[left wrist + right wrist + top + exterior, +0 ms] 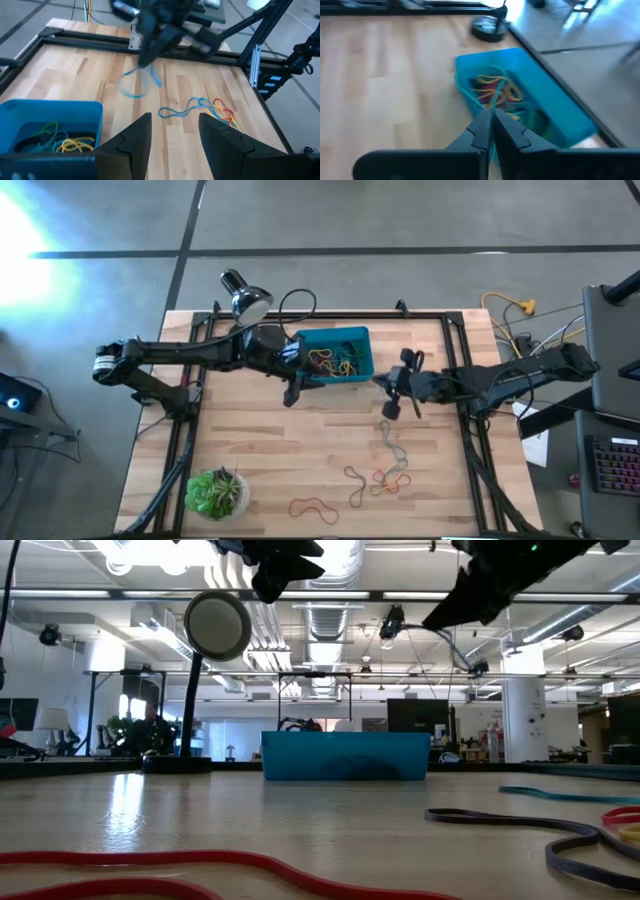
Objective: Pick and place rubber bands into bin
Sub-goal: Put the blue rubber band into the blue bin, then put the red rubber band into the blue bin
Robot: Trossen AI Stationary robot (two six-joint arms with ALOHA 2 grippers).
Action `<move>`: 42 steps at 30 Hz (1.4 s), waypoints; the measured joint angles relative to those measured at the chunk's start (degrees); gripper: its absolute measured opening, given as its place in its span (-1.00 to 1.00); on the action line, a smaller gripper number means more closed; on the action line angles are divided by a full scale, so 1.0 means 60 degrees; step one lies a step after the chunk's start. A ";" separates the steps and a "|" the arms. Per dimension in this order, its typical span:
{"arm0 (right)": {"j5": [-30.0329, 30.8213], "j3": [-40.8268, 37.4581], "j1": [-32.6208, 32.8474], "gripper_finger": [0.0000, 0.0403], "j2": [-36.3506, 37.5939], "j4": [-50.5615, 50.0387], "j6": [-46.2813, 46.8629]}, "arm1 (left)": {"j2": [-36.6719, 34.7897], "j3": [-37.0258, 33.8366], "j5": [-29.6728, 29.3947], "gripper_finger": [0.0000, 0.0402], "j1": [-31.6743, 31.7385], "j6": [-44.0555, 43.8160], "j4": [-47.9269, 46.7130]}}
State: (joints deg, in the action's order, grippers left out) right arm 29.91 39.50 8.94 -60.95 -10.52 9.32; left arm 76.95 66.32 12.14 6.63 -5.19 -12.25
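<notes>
The right gripper [384, 383] is clenched on a thin rubber band [136, 82] that dangles limp below it, just off the 3 o'clock wall of the teal bin [362, 350]. The left gripper [172, 135] stands released at the bin's 8 o'clock corner. More loose rubber bands [385, 470] lie on the table [260, 450] toward 6 o'clock. Bands are light, floppy and stretchy: pinch one strand, not the loop.

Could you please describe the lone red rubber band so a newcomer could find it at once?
Start at the potted plant on the table's near-left corner. Just right of it, near the edge, lies the red rubber band, a long loop alone, apart from the tangled cluster farther right.
</notes>
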 joint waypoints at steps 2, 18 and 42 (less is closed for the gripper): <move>0.0019 0.0025 -0.0537 -0.96 -0.0281 0.0317 -0.0133 | 0.0003 0.0000 -0.0003 -0.26 0.0000 -0.0002 0.0168; -0.3853 0.0794 -0.5182 -0.96 -0.4089 0.2248 0.0740 | 0.0022 0.0000 -0.0006 -0.26 -0.0008 -0.0076 0.0466; -0.8099 0.2792 -0.4868 -0.17 -0.3191 -0.2538 -0.1898 | 0.0712 -0.0029 0.1390 -0.26 -0.0693 0.1186 -0.0798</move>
State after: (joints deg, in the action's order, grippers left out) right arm -18.68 56.25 -20.27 -80.09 -25.75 -2.07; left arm 81.22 66.15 20.47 2.48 1.92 -17.04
